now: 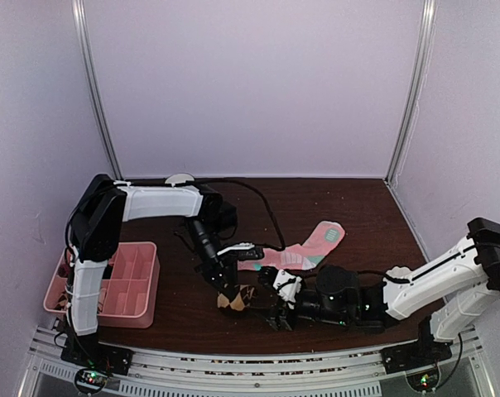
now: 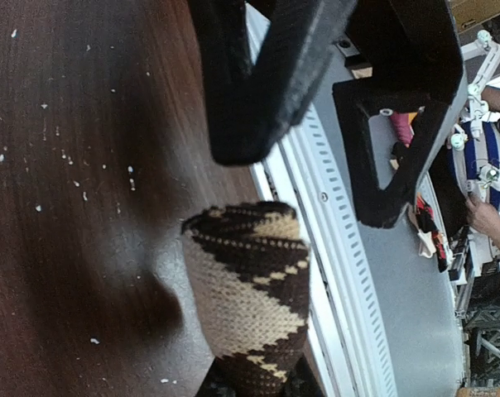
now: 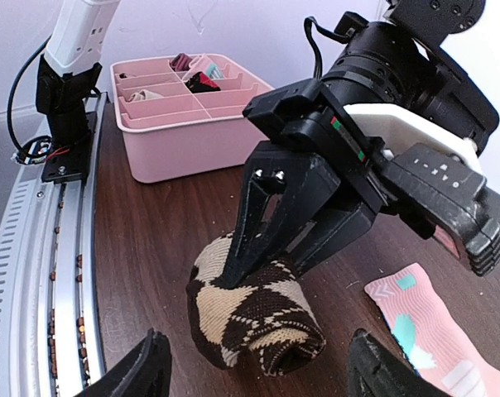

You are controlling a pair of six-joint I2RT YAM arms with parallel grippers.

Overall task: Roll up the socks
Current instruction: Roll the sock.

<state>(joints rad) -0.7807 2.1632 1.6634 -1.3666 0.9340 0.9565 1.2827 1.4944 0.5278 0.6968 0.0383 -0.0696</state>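
Right wrist view: the argyle sock (image 3: 254,310), knitted in brown, tan and black diamonds, is a stubby roll held up off the dark surface (image 3: 151,240). Its open end is turned toward this camera. The left gripper (image 3: 266,260) holds it from above, jaws drawn nearly together. The right gripper (image 3: 262,365) spreads its jaws wide, clear of the roll. The pink sock (image 1: 304,248) lies flat to the right, slanting toward the near right.
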